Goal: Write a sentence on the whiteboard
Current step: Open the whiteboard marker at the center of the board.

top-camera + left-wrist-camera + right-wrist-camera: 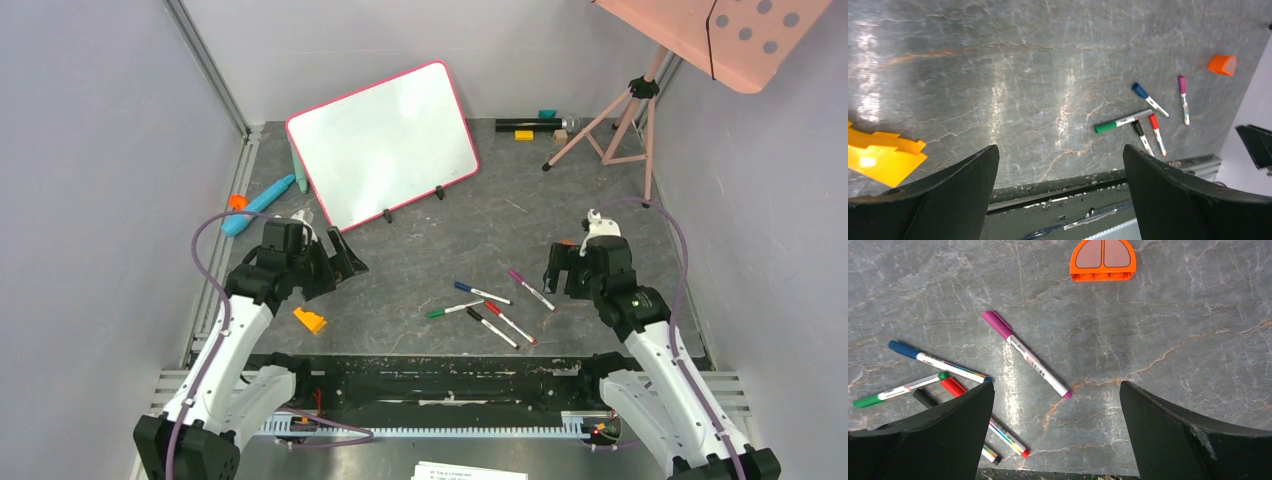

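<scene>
- the whiteboard (385,140) stands propped at a tilt on small black clip feet, slightly left of centre on the bench (450,230). its glossy face looks blank, with no writing visible.
- the left hand (1060,155) is spread wide and empty, hovering near the board's lower corner. the right hand (1057,390) is also spread and holds nothing, above the loose markers (1025,357).
- the green marker (898,388) lies flat in that cluster, close beside the blue one, and seems capped.
- it is probably light, stiff and smooth, so it may roll or twist. pinch it mid-barrel, across its length. the cap must come off first.
- the board is likely light and only propped, so hard pressing could tip or slide it. steadying its rim would help.
</scene>
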### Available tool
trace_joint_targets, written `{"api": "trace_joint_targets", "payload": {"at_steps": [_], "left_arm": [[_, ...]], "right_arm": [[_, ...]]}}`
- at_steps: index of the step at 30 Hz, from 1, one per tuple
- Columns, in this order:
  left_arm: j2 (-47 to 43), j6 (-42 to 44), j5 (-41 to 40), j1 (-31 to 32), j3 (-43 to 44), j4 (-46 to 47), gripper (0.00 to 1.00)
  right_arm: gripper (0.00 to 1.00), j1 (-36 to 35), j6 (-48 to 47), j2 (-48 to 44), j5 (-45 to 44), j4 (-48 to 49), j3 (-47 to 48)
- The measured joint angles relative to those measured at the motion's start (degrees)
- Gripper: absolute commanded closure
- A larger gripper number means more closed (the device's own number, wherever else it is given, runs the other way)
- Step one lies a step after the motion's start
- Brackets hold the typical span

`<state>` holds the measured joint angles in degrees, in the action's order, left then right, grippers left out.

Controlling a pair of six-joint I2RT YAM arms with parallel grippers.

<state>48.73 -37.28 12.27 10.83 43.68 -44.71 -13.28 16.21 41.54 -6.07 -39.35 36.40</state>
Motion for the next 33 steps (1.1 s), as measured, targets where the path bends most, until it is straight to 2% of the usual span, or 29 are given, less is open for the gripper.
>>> {"api": "trace_joint_targets", "payload": {"at_steps": [7,13,22,25,33], "left_arm": [[3.1,2.3,5.4,1.0,-0.3,1.9,0.00],[4.2,3.5,9.0,3.6,-0.3,3.7,0.00],[5.1,7.0,10.9,5.1,-0.2,6.1,0.00],[5.2,7.8,10.7,5.1,0.1,6.3,0.00],[5.2,8.9,10.2,5.2,1.0,6.9,0.00]], "right_arm": [[0.02,0.0,-3.4,-1.6,4.2,5.1,-5.4],[0.02,-0.9,-6.7,4.0,12.4,9.3,-5.5],[0.01,-11.7,-8.0,7.3,10.5,11.0,-5.5],[0.11,-15.5,-8.2,8.9,9.7,12.1,-5.5],[0.25,-23.5,-8.5,13.6,5.6,13.1,-5.5]]}}
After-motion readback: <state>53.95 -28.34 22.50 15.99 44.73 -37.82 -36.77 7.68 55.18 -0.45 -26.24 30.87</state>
